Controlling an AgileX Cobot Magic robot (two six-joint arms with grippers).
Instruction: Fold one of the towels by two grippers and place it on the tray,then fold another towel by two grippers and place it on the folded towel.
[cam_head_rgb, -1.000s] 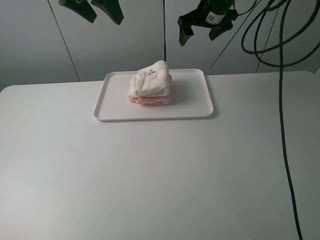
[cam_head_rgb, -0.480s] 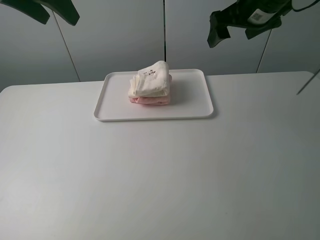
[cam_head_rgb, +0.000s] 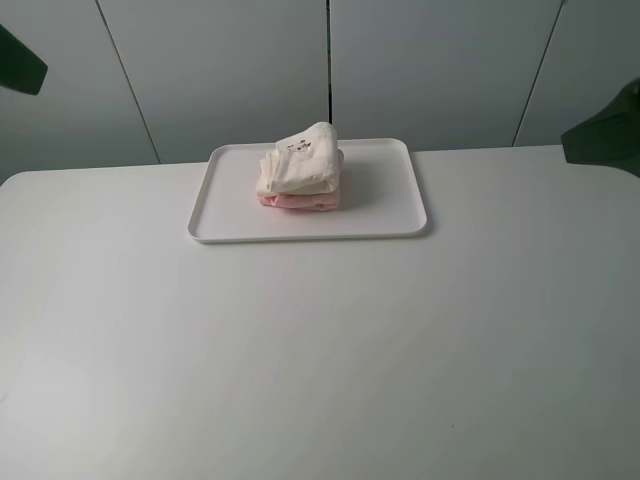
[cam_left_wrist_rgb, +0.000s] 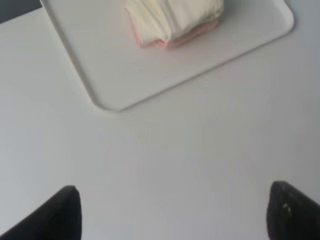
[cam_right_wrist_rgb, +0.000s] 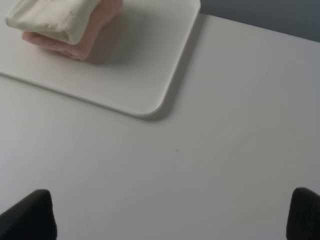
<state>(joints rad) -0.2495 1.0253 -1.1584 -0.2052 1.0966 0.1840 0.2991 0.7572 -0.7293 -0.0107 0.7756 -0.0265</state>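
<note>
- Both grippers, left (cam_left_wrist_rgb: 170, 212) and right (cam_right_wrist_rgb: 170, 215), had been withdrawn sideways, fingers apart, nothing held.
- The folded cream-white terry-cloth towel (cam_head_rgb: 298, 160) lay upon the pink terry-cloth towel (cam_head_rgb: 300, 201) in the white rectangular plastic tray (cam_head_rgb: 385, 222); the task was judged complete.

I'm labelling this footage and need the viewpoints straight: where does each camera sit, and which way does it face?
Exterior high: raised at the table's front, looking down at the tray; dark arm parts at both side edges.
Left wrist: on the left arm, looking down at the tray; left gripper fingertips wide apart.
Right wrist: likewise; right gripper open.
All share the cream-white towel atop the pink towel.
</note>
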